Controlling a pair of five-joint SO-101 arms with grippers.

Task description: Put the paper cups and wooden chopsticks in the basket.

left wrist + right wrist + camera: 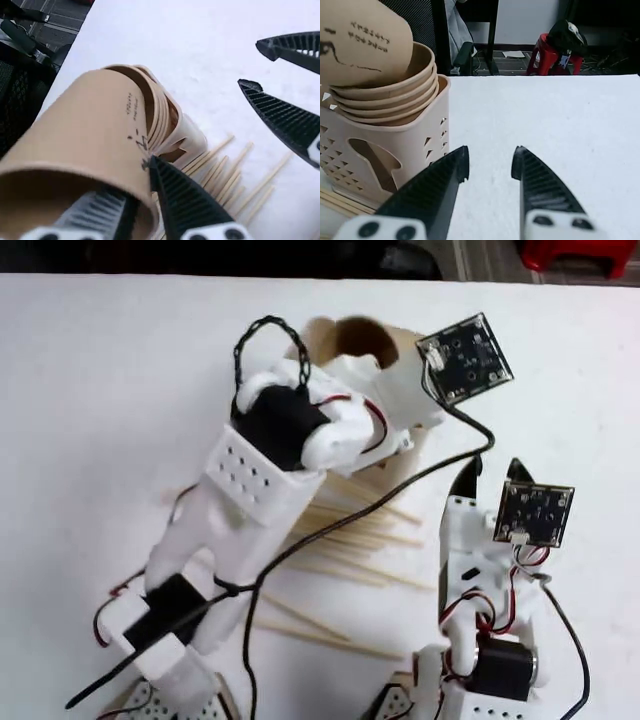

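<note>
Left wrist view gives you the left hand [135,195] clenched on a paper cup [80,130], its fingers pinching the wall at the open rim. The cup leans at a tilt over the stack of paper cups [161,112] nested in the beige basket [194,142]. In the right wrist view, its lower end meets the topmost cup of that stack. The wooden chopsticks [235,175] lie scattered flat on the white worktop [200,45] just beside the basket, none of them inside it. In the high view they fan out beneath the left arm. Your right hand [491,152] is released — jaws apart with nothing between them — and hangs low over bare worktop, near the basket's perforated wall but not touching it.
</note>
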